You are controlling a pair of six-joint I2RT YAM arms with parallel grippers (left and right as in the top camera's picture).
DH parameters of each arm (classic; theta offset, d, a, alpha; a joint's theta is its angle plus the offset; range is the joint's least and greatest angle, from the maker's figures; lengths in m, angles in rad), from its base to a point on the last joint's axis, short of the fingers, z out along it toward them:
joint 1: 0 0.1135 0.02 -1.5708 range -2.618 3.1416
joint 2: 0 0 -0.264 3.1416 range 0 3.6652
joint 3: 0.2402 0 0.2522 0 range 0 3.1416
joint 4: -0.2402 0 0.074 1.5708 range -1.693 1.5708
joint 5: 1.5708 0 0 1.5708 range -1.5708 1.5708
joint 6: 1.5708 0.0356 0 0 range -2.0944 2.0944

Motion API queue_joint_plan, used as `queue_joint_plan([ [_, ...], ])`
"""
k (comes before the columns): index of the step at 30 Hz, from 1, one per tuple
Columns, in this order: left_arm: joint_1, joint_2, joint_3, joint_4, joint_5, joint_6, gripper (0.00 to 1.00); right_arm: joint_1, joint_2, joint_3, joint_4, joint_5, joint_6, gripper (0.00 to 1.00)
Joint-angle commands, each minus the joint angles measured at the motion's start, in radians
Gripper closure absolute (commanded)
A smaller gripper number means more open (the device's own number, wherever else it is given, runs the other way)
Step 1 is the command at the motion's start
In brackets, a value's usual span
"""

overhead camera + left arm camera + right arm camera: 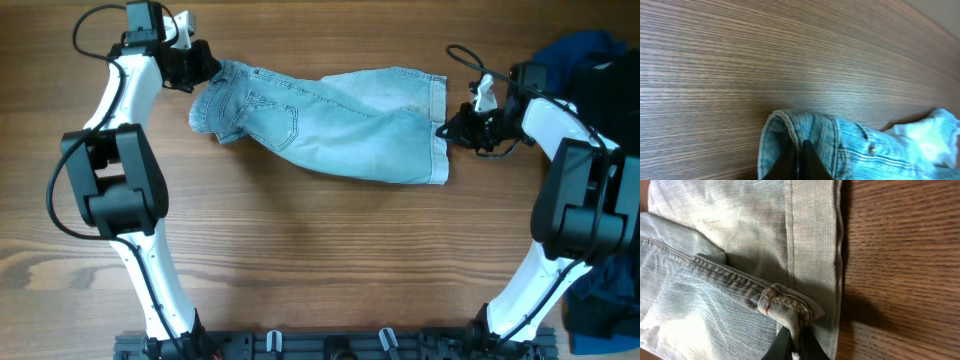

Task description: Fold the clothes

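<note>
The light blue faded denim jeans (330, 120) lie spread across the brown wooden surface (320, 260). At their waistband end the left hand (200, 68) is pinched tight on the band. At their cuff end the right hand (452, 128) is clamped on a bunched hem.

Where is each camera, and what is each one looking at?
Overhead: sits above the table, looking straight down at the jeans; both arms show.
Left wrist: rides on the left arm, looking along the left gripper at the jeans' waistband; only its dark fingers show.
Right wrist: rides on the right arm, looking down the right gripper at a pinched cuff; only its fingers show.
Shared: all three see the jeans on the wooden table.
</note>
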Motion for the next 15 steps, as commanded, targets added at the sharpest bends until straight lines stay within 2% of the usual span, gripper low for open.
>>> queue_joint_plan([
  [1, 0.006, -0.072, 0.017, 0.002, 0.087, 0.001, 0.96, 0.002, -0.064, 0.032, 0.01, -0.062, -0.048, 0.96],
  [8, 0.006, -0.204, 0.017, -0.064, 0.086, 0.001, 0.96, 0.002, -0.226, 0.051, -0.011, -0.076, -0.046, 0.96],
  [15, 0.006, -0.354, 0.017, -0.269, 0.086, 0.001, 0.96, 0.002, -0.366, 0.051, -0.152, -0.075, -0.077, 0.96],
])
